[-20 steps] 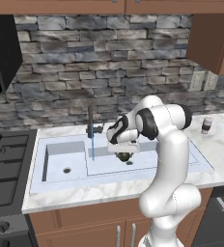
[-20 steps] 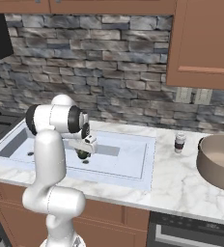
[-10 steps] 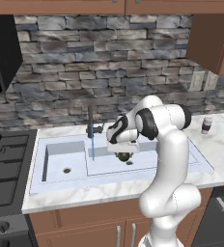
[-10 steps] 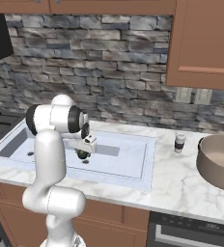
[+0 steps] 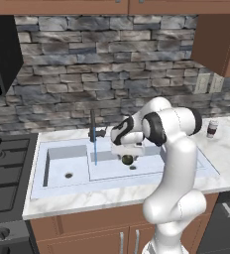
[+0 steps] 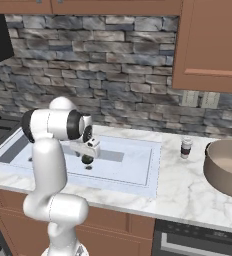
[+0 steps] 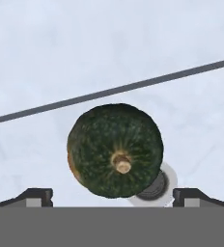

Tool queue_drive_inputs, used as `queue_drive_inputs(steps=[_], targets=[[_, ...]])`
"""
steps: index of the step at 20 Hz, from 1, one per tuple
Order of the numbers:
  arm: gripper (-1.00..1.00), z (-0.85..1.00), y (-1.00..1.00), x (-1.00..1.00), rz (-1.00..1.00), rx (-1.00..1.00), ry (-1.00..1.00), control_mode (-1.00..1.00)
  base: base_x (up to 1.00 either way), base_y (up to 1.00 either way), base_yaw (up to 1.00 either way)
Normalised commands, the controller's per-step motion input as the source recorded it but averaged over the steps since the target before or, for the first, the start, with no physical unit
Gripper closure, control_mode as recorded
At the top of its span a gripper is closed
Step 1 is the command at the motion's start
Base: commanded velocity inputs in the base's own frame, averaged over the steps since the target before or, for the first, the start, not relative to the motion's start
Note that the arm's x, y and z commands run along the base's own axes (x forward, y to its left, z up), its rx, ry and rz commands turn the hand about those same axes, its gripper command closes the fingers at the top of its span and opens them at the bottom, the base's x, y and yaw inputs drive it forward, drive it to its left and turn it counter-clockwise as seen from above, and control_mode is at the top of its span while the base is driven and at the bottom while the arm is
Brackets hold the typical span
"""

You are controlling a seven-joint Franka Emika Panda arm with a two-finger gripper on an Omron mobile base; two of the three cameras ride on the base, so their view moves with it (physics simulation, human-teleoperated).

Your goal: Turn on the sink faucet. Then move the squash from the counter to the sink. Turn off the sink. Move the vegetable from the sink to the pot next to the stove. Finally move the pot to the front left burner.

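Squash (image 7: 115, 150): round, dark green, faint lighter ribs running out from a pale tan stem stub. It sits in the large bowl of the sink (image 5: 186, 166), directly below the gripper (image 5: 128, 152) and partly covering the round drain (image 7: 155, 185); whether it rests on the floor or hangs just above it, cannot tell.

Gripper: finger tips stand wide apart at either side of the squash, not touching it, so it is released.

Progress, judged: water runs as a thin blue stream from the faucet (image 5: 93, 126), so step one is done; the squash-to-sink move looks finished or nearly so. Left: shut off the faucet, carry the squash to the pot (image 6: 229, 167), shift the pot to the burner.

Materials: sink pale bluish-white, smooth, double basin. Faucet slim dark metal post. Counter (image 6: 188, 187) white marble, grey veining. Pot wide, brownish-grey metal, paler inside, on the far right of the counter. Small banded jar (image 6: 187, 147) just left of it.
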Motion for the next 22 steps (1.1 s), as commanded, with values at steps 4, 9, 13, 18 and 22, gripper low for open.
queue_drive_inputs(steps=[4,9,13,18,22], targets=[[-1.00,0.40,0.00,-0.13,0.00,0.00,-0.08,-1.00,0.00,0.00,0.00],[-1.00,0.48,0.00,-0.19,0.00,0.00,-0.14,-1.00,0.00,0.00,0.00],[-1.00,0.48,-0.01,-0.28,0.00,0.00,-0.19,-1.00,0.00,0.00,0.00],[-1.00,0.35,-0.03,-0.26,0.01,0.00,-0.21,-1.00,0.00,0.00,0.00],[-1.00,0.26,-0.07,-0.25,0.11,0.00,-0.22,-1.00,0.00,0.00,0.00]])
